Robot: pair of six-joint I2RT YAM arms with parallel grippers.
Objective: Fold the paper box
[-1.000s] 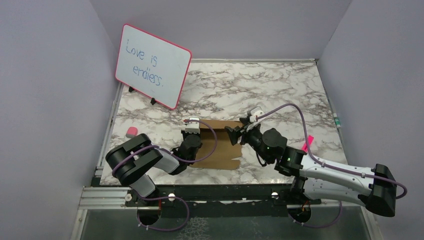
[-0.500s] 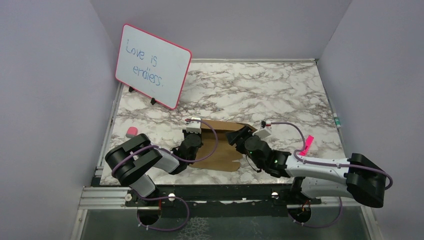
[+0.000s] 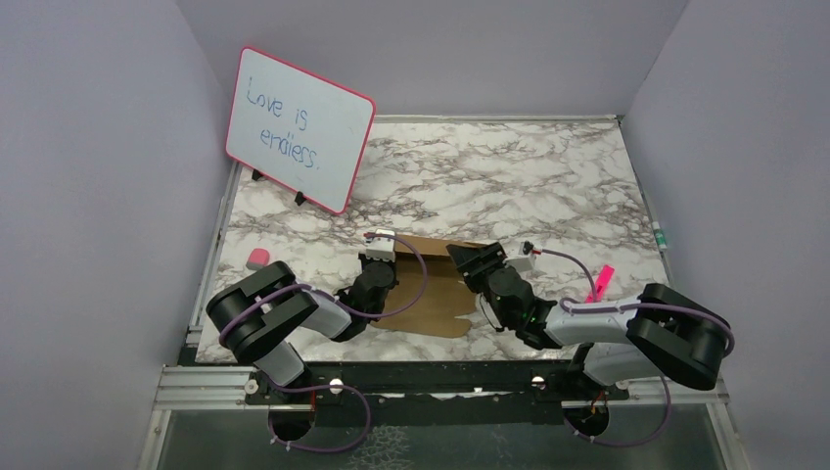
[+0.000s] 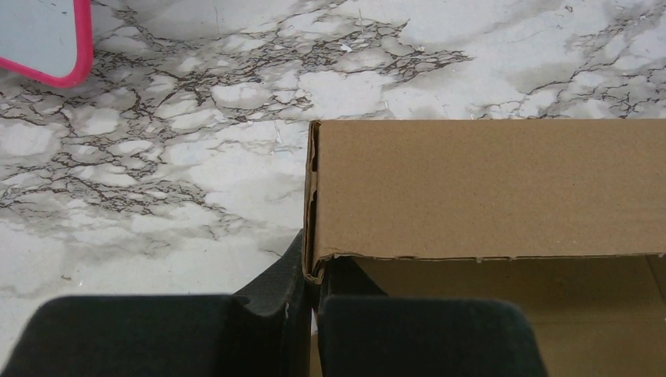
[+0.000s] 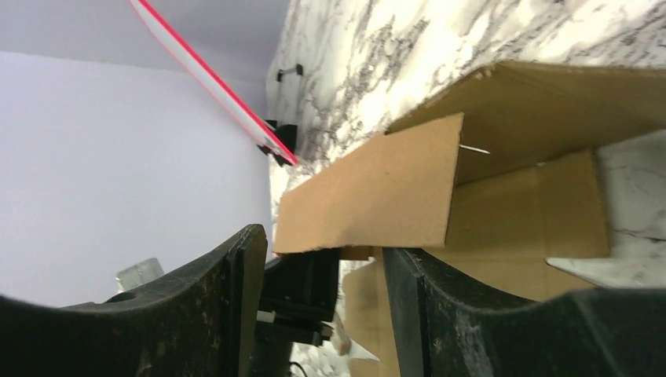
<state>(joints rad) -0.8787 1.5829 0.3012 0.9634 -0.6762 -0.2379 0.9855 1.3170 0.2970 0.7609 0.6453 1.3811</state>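
The paper box [image 3: 436, 289] is a brown cardboard sheet lying near the table's front, between the two arms, with its far edge folded up. My left gripper [image 3: 380, 257] is shut on the left end of the raised flap [image 4: 487, 184]; the corner sits pinched between the fingers [image 4: 283, 275]. My right gripper [image 3: 472, 262] is open at the box's right end. In the right wrist view its fingers [image 5: 243, 267] stand apart either side of a raised side flap [image 5: 369, 196], not gripping it. The left gripper shows beyond.
A pink-framed whiteboard [image 3: 299, 127] stands at the back left. A small pink and white object [image 3: 256, 258] lies at the left edge. A pink marker [image 3: 600, 281] lies right of the box. Walls close both sides.
The right arm has dropped low and swung in toward the box's right end, its gripper now at the raised flap. The left arm has stayed put, holding.
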